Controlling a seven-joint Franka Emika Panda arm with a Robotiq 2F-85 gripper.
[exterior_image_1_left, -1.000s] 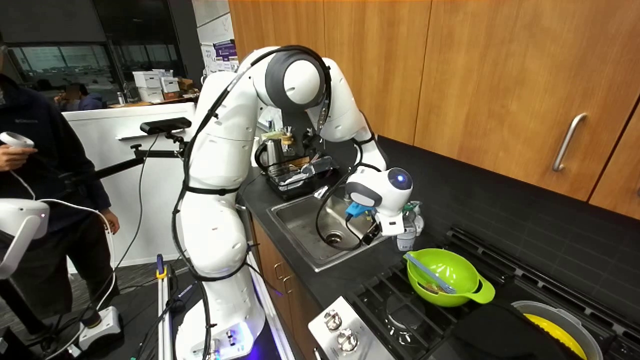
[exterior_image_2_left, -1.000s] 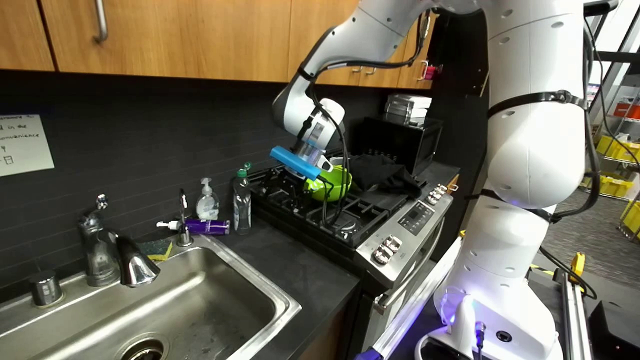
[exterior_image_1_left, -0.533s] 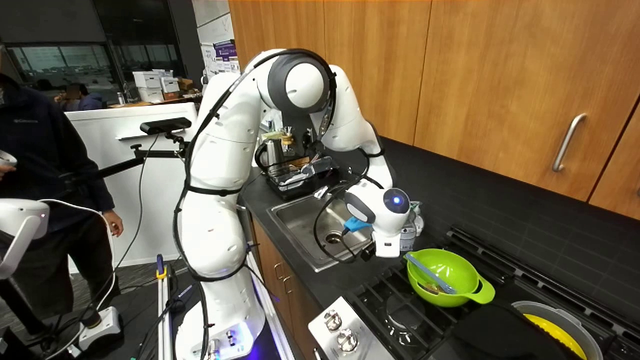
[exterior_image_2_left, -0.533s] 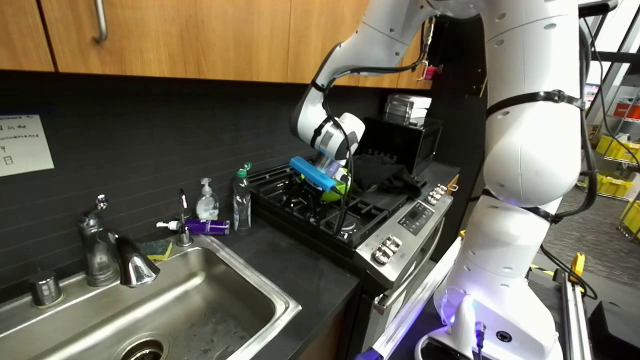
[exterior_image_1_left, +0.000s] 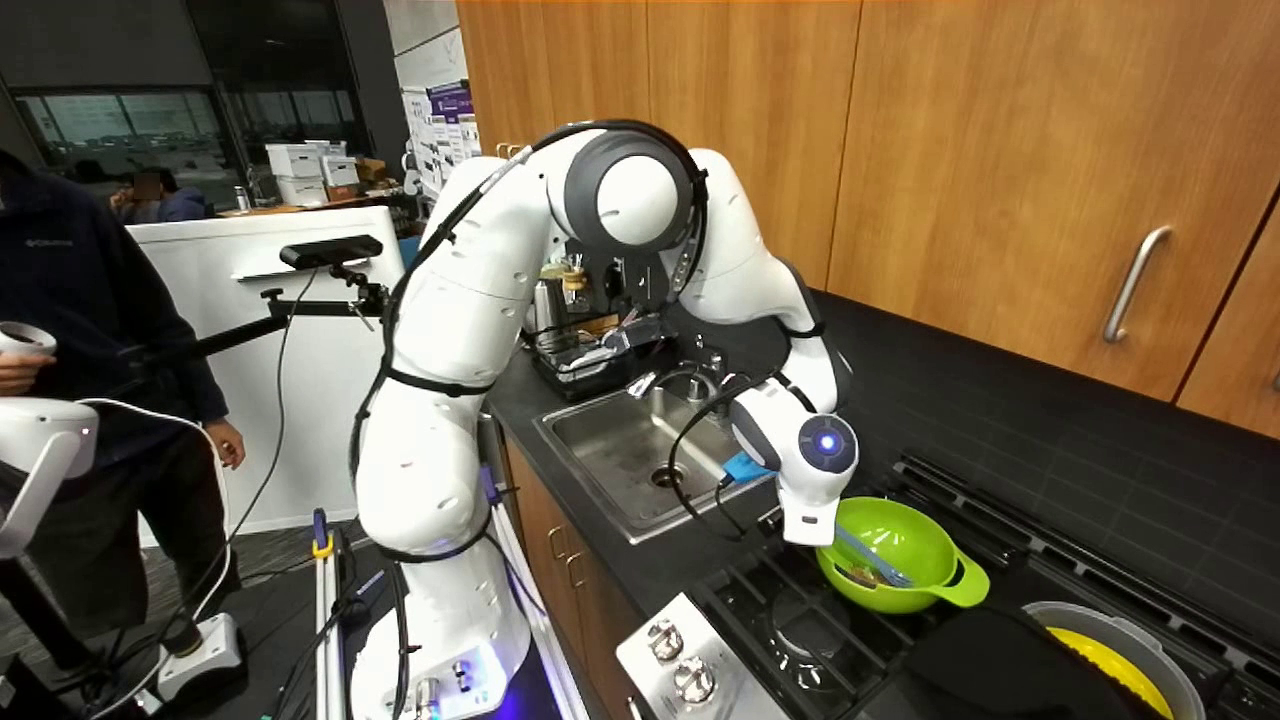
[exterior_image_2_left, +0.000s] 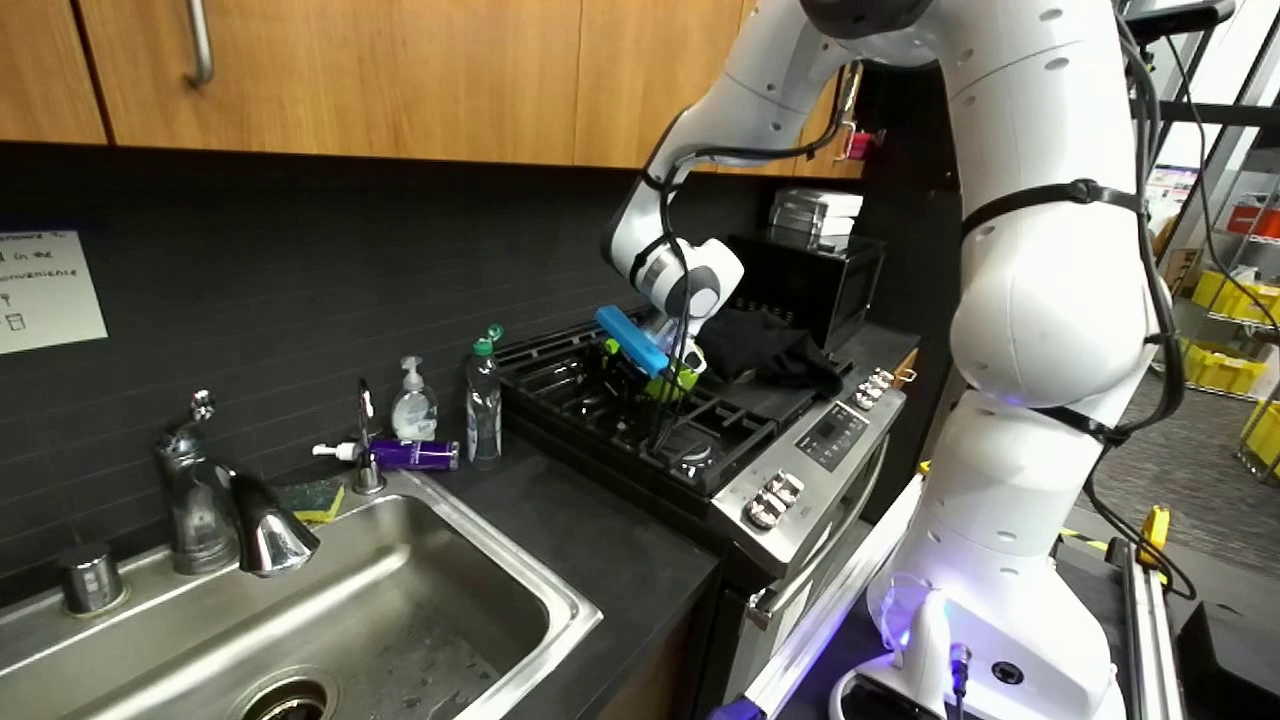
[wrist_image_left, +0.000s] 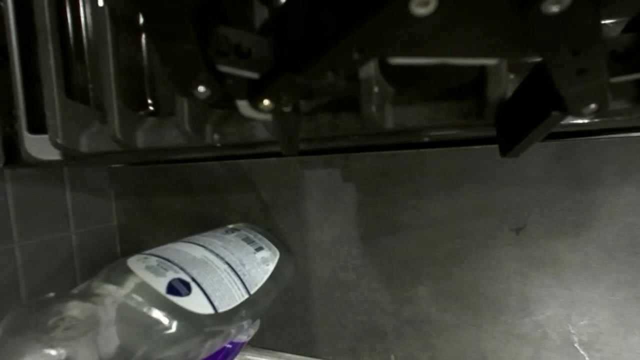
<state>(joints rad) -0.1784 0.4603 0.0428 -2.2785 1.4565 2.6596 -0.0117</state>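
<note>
My gripper (wrist_image_left: 407, 132) is open and empty; in the wrist view its dark fingers (wrist_image_left: 529, 117) stand wide apart over the stove's edge. In an exterior view the gripper (exterior_image_2_left: 622, 382) hangs low over the stove grates, beside the lime-green bowl (exterior_image_1_left: 915, 535). The bowl is partly behind the arm's hand. A blue-grey utensil (exterior_image_1_left: 868, 555) leans inside the bowl, with something brown at the bottom. A clear bottle with a white label (wrist_image_left: 215, 270) stands on the counter; its green cap shows in an exterior view (exterior_image_2_left: 484, 346). It is apart from the gripper.
The stove (exterior_image_2_left: 835, 435) carries a dark cloth (exterior_image_2_left: 765, 350) and a grey pot (exterior_image_1_left: 1165, 660) with something yellow. A soap pump bottle (exterior_image_2_left: 414, 410), a purple bottle lying on its side (exterior_image_2_left: 420, 455) and a sink (exterior_image_2_left: 505, 548) are nearby. Wooden cabinets (exterior_image_1_left: 750, 140) hang above.
The arm has reached farther over the stove and lower, moving away from the bottles and closer to the green bowl. The bowl, utensil and bottles have not moved.
</note>
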